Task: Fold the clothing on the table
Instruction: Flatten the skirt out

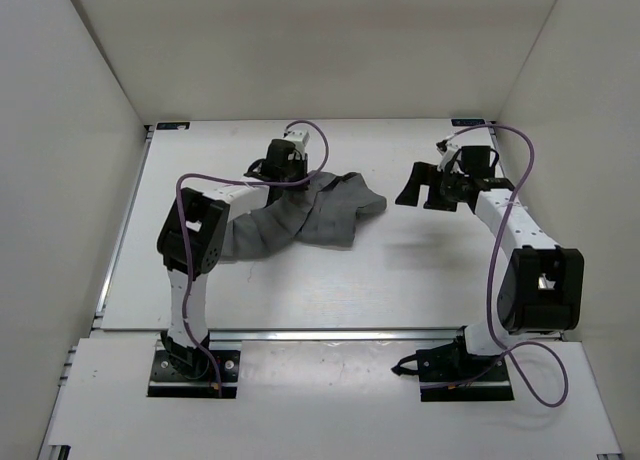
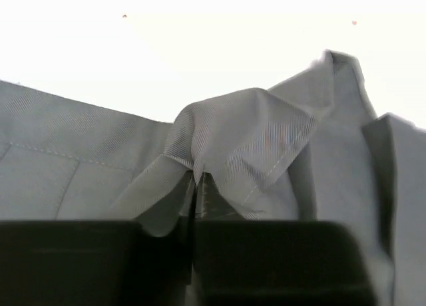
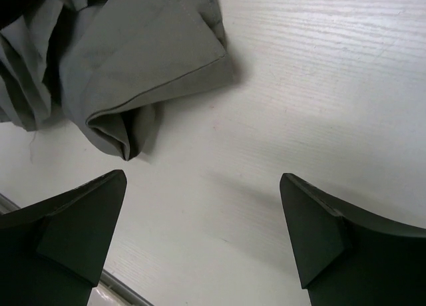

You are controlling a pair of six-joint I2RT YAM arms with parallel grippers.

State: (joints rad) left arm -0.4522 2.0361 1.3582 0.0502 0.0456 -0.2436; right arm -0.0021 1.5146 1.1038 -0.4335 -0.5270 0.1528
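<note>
**Inspector:** Report the left side of the table (image 1: 400, 280).

**Technician:** The left arm reaches from its base at the near edge toward the far half of the table. The left gripper (image 1: 288, 168) sits on the far left part of the clothing (image 1: 320, 215). In the left wrist view, the left gripper (image 2: 194, 229) has its two fingers drawn almost together. A raised ridge of the clothing (image 2: 253, 140) is pinched in the narrow slit between them.

**Inspector:** State the position of the clothing.

**Technician:** The clothing lies bunched on the table, left of centre and in the far half. A pleated band runs rightward from beside the left arm's elbow. It meets a smoother grey flap that ends in a hemmed corner.

**Inspector:** Report the right side.

**Technician:** The right gripper (image 1: 420, 190) is held to the right of the clothing, near it but apart from it. In the right wrist view, the right gripper (image 3: 203, 179) has its jaws spread wide and grips nothing. Only bare table (image 3: 319, 86) shows between them. The hemmed corner of the clothing (image 3: 133, 60) lies ahead and to the left of the fingers, touching neither. A purple cable (image 1: 495, 270) loops along the right arm.
</note>
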